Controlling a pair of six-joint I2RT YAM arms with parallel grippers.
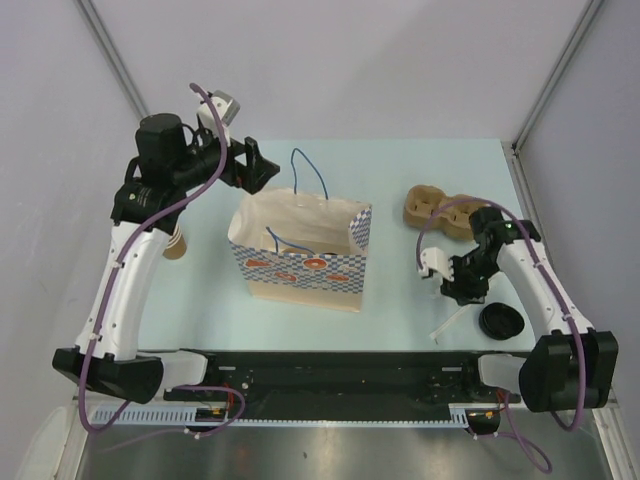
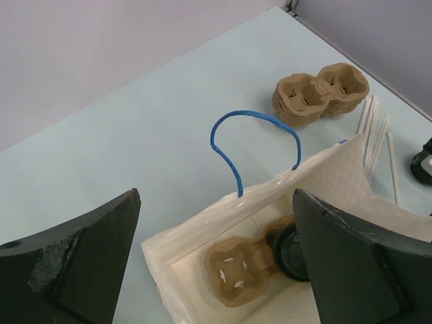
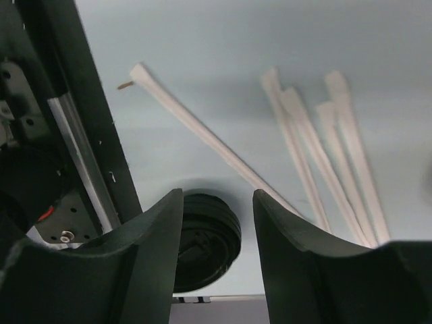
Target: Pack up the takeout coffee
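Inside the white-lined paper bag, the black-lidded coffee sits in a moulded pulp carrier; left gripper gapes wide, right gripper narrowly parted, both empty.

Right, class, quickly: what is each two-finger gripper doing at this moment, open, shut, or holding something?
Left gripper: open wide, empty.
Right gripper: open, jaws partly apart, nothing between them; a loose round black plastic lid lies beyond.

I read the surface as smooth and matt. The bag is printed paper with a blue cord handle. The carriers look like rough brown pulp, and the straws are wrapped in matt white paper. The left claw is scuffed matt black plastic.
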